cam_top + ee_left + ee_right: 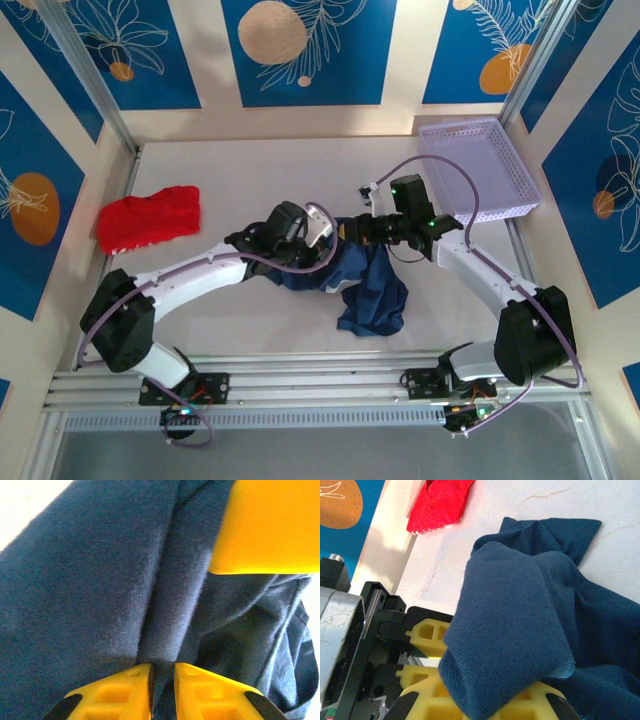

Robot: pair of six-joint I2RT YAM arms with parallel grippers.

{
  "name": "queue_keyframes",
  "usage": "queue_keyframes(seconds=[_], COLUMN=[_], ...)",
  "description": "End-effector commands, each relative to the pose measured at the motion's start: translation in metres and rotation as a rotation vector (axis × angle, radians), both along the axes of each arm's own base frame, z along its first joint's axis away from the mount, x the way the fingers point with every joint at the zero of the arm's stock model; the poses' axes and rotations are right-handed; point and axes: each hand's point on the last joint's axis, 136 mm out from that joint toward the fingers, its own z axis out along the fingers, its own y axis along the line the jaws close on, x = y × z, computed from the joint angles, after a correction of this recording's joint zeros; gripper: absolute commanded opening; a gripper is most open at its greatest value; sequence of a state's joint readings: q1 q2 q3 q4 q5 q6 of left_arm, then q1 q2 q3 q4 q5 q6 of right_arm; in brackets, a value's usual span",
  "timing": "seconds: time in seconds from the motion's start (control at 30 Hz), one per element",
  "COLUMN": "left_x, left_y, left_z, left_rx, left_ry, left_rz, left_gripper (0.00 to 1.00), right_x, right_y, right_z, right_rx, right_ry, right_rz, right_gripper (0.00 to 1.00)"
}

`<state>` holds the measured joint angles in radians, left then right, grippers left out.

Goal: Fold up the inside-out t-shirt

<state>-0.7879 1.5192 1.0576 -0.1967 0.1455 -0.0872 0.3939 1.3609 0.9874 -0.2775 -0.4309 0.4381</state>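
Dark navy blue cloth t-shirt (pixel 372 290), one only, lies bunched at the middle of the white table (pixel 250 170). Its upper part is lifted between both arms, and its sleeves and collar are lost in folds. One lavender plastic mesh basket (pixel 480 165) sits far right. One bright red crumpled garment (pixel 150 218) lies far left, cut off in the right wrist view. The left gripper (pixel 162 672) pinches a cloth ridge, its yellow fingers nearly touching; the top view hides this. The right gripper (pixel 358 230) is closed on the shirt, its fingertips buried under draped cloth.
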Motion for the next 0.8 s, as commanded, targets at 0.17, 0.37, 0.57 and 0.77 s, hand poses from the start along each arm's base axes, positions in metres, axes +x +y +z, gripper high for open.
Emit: queue_keyframes(seconds=[0.17, 0.37, 0.57, 0.77], left_x=[0.017, -0.005, -0.034, -0.033], left_y=[0.0, 0.001, 0.006, 0.015], left_z=[0.018, 0.067, 0.119, 0.137], left_rx=[-0.028, -0.23, -0.423, -0.47], left_ry=[-0.049, -0.022, 0.039, 0.045], left_rz=[0.011, -0.063, -0.158, -0.106], left_gripper=[0.0, 0.0, 0.0, 0.0], right_x=[0.0, 0.008, 0.019, 0.02], right_y=[-0.003, -0.016, -0.029, -0.044], right_z=[0.016, 0.016, 0.032, 0.033], right_rx=[0.014, -0.09, -0.186, -0.322], right_ry=[-0.036, -0.08, -0.145, -0.171], right_rz=[0.0, -0.043, -0.092, -0.14], right_gripper=[0.0, 0.0, 0.16, 0.33])
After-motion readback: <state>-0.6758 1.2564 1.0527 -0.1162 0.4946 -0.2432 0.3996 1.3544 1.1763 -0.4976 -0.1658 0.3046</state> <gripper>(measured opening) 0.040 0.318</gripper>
